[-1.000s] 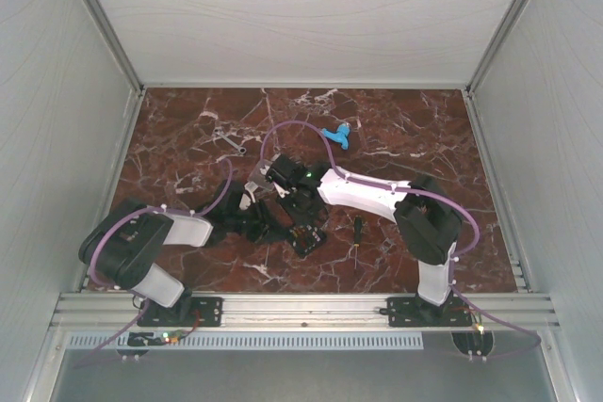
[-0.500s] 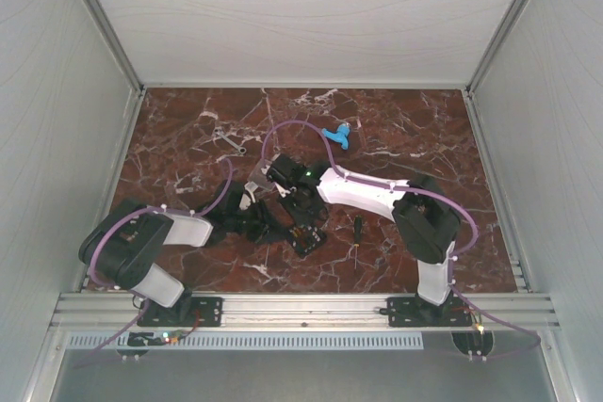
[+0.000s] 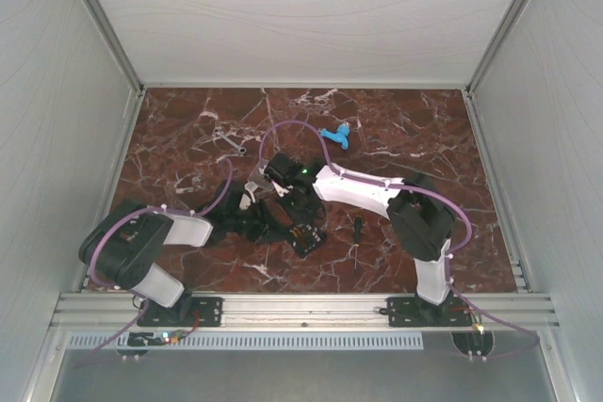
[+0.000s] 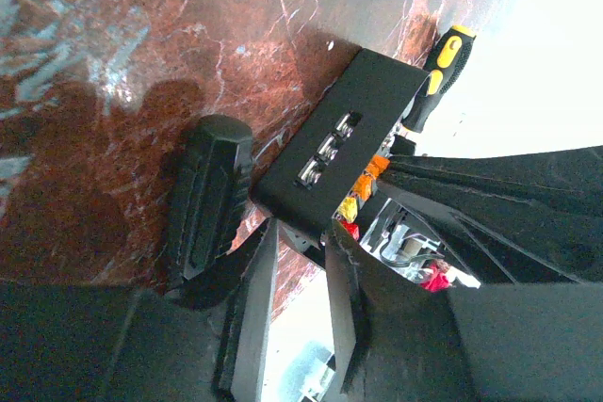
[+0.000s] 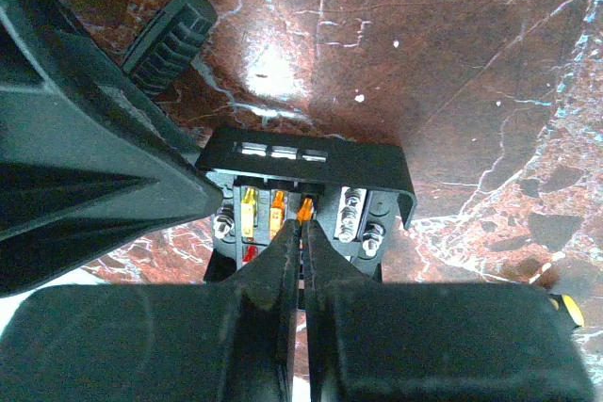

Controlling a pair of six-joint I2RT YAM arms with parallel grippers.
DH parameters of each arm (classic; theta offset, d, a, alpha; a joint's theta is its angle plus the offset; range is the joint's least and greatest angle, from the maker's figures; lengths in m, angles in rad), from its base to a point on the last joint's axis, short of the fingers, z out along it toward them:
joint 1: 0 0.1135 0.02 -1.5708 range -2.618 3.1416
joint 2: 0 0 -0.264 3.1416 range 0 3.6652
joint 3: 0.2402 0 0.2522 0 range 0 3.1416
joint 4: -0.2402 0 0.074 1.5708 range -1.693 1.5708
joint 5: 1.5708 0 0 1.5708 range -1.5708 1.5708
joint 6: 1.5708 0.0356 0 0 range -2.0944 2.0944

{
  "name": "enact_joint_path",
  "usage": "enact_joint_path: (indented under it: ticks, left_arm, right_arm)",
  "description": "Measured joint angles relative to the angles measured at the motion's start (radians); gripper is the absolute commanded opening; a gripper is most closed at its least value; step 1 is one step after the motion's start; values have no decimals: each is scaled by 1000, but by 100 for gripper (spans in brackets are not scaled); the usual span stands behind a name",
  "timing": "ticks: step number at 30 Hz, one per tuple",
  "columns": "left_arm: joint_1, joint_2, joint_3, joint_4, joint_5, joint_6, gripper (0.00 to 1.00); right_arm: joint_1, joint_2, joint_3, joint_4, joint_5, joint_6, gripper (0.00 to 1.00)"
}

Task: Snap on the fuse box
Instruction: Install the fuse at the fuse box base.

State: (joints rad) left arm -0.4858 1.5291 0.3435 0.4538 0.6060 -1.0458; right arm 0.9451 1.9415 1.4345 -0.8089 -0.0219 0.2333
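White panel walls point(image 3: 301, 16) enclose a red-brown marbled bench point(image 3: 424, 129). Toward its front, between the two arms, lies the fuse box point(image 3: 303, 235), an uncovered black tray holding yellow, orange and red fuses beside metal terminals. The left end effector point(image 4: 300, 233) has its fingers slightly apart at the box's corner; whether they clamp it cannot be told. The right end effector point(image 5: 303, 218) is closed on an orange fuse point(image 5: 306, 208) in the tray. A ribbed black handle point(image 4: 207, 195) lies just beside the box, with a yellow-and-black screwdriver point(image 4: 441, 68) near it.
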Motion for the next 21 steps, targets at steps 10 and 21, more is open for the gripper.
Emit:
enact_joint_path:
  ticks: [10,21]
  left_arm:
    - [0,0,0,0,0,0,27]
    - [-1,0,0,0,0,0,27]
  right_arm:
    - [-15,33,8,-18,-9,16,0]
    - [-24,61,36,-34,-7,31,0]
